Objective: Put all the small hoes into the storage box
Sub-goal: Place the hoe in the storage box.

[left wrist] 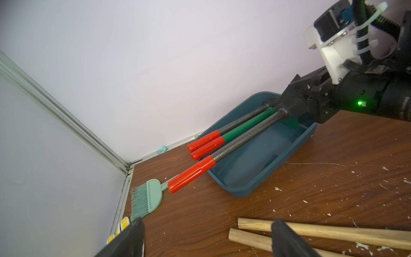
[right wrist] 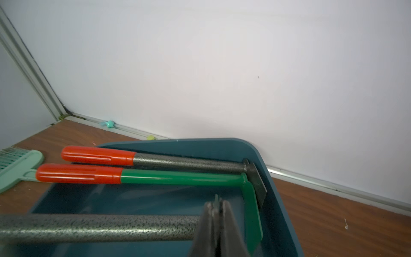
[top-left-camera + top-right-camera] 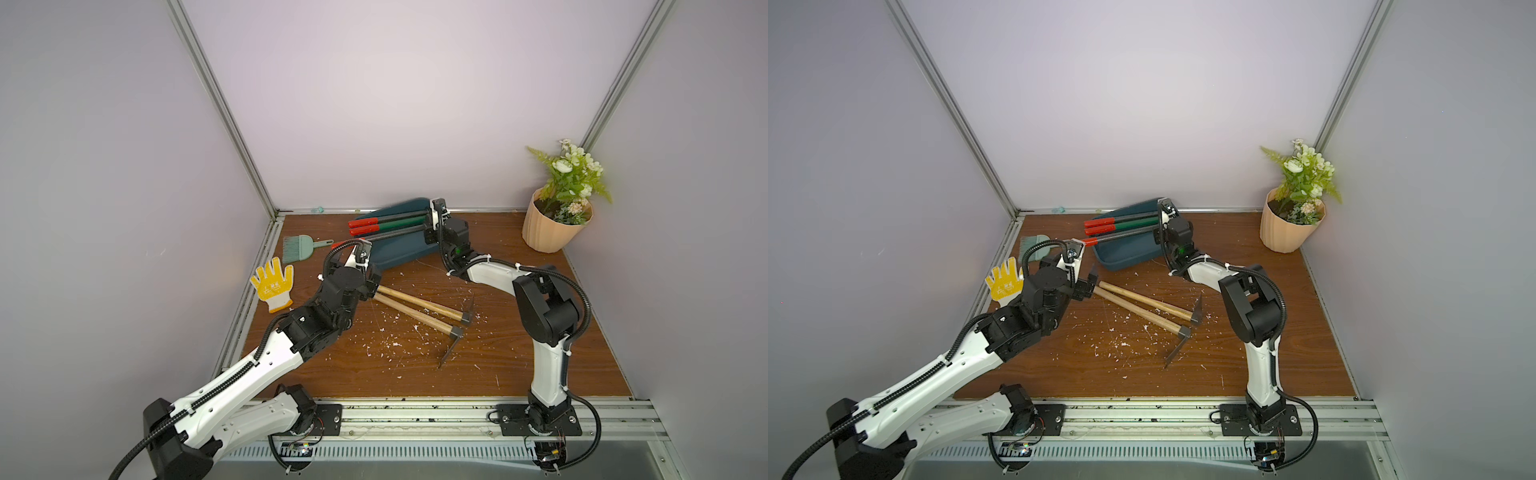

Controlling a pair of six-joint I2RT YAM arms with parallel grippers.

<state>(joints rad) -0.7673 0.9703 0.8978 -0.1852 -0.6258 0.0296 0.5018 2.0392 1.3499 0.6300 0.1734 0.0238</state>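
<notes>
Two wooden-handled hoes [image 3: 419,301] lie on the table [image 3: 519,365] on the robot's side of the storage box [image 1: 244,171]. The left end effector [image 1: 208,222] hangs over their handle ends, jaws wide apart and holding nothing. Over the box, the right end effector [image 2: 216,205] is clamped on the head end of the small hoe [image 1: 244,138]. Its speckled shaft runs along the box's length, red grip [image 1: 191,174] pointing out past the short end. Placing appears under way; next, I judge, lower the head beside the green hoe [image 2: 178,178] and let go.

Even, soft, bright light; faint shadows; wide-angle bending at edges; nearest wrist-view objects blurred.
</notes>
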